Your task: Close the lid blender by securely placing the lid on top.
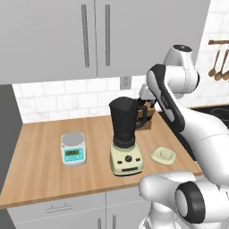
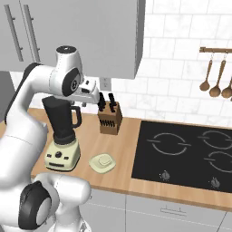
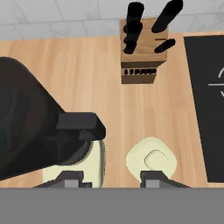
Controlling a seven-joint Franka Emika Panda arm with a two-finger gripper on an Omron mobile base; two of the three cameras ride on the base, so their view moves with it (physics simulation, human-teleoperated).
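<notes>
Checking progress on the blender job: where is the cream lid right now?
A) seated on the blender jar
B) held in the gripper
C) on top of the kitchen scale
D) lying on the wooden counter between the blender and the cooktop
D: the lid lies flat on the wooden counter, right of the blender and short of the cooktop, while the jar's mouth is uncovered.

A wooden counter [image 1: 40, 165] runs along a wall of white tiles [image 2: 181, 41], with grey cabinets [image 1: 49, 36] hung above it and grey drawers [image 2: 172, 210] below. A black cooktop [image 2: 186, 154] is set into the counter on the right. Wooden spoons [image 2: 217, 74] hang from a rail on the far wall.
</notes>
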